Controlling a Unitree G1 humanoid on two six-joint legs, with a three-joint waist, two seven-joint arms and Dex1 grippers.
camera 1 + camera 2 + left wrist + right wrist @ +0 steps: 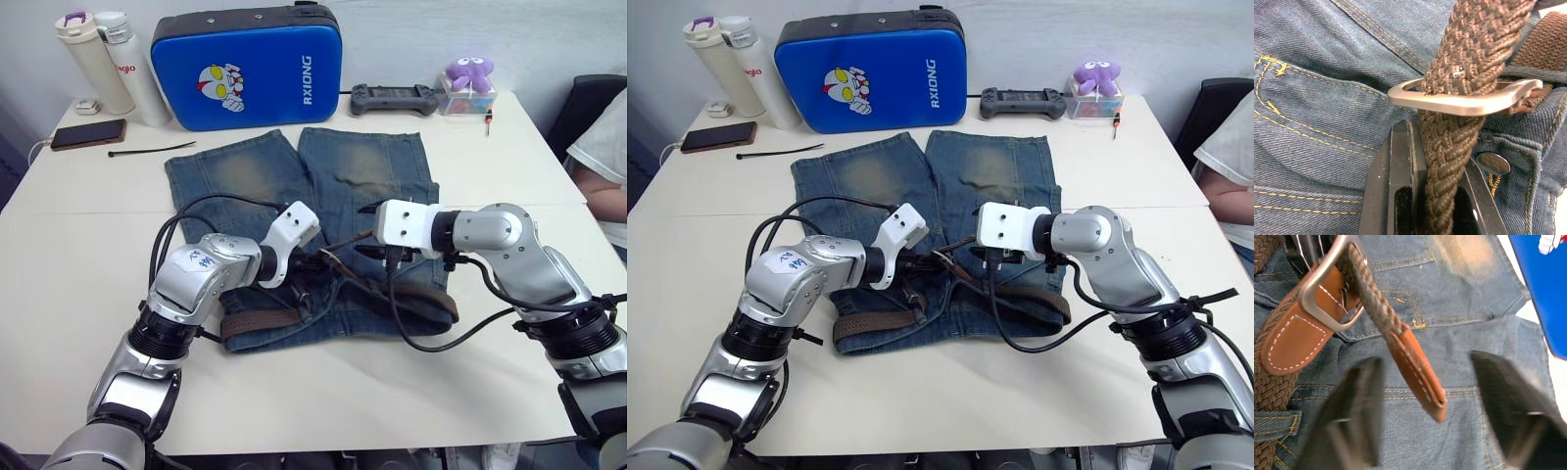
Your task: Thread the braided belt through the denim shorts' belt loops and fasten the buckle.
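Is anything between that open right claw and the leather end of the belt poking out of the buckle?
Nothing visible blocks it. The leather tip of the braided belt hangs free past the buckle, in the gap ahead of the open right gripper, over bare denim shorts.

You see the shorts (323,196) at frame centre on the table (88,264), the belt (260,323) along their lower edge. The case (245,69) sits above them, two bottles (113,64) upper left, a controller (395,99) upper right.
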